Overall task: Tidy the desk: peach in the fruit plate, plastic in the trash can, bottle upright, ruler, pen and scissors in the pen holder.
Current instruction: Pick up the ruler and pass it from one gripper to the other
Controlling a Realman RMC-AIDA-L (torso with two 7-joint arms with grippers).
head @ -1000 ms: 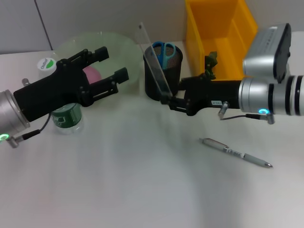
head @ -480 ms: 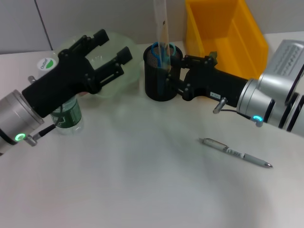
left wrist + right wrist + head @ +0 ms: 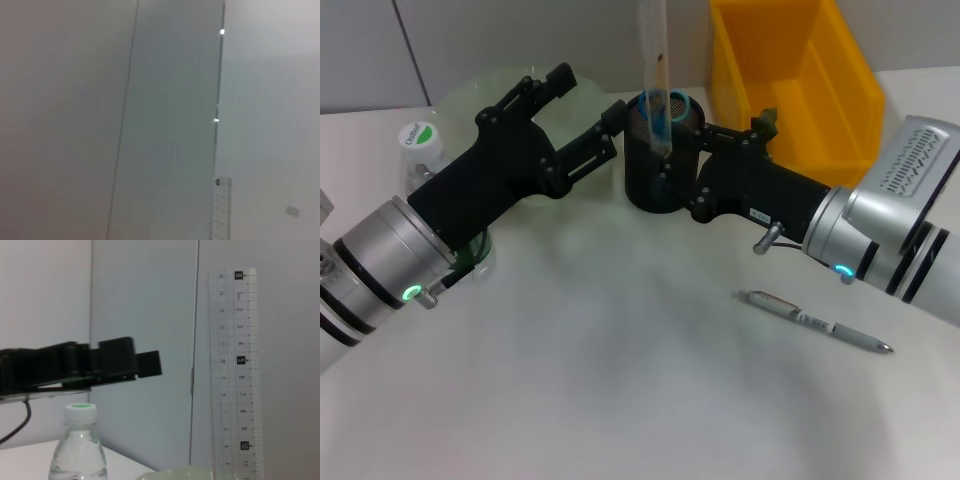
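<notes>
I am gripping the clear ruler [image 3: 656, 75] with my right hand [image 3: 668, 172], holding it upright with its lower end in my fingers above the black mesh pen holder [image 3: 655, 170], my fingers closed on it above the holder's front rim, on the side nearer the yellow bin; in the right wrist view the ruler [image 3: 231, 375] is standing vertical against the grey wall. The blue-handled scissors [image 3: 665, 107] are sitting in the pen holder below the ruler. My left hand [image 3: 582, 118] is hovering open just beside the pen holder, on the side away from the bin, its two black fingers spread apart and holding nothing, over the edge of the pale green fruit plate [image 3: 498, 92]. The plate is lying close beside the holder, mostly hidden by my left arm, and I cannot see the peach. The bottle [image 3: 423, 145] is standing upright beyond the plate from the holder, its white cap with the green label showing. The pen [image 3: 818, 322] is lying flat on the white table [image 3: 620, 390], well apart from the pen holder toward me. The yellow trash can [image 3: 790, 72] is standing just beside the holder, behind my right arm
</notes>
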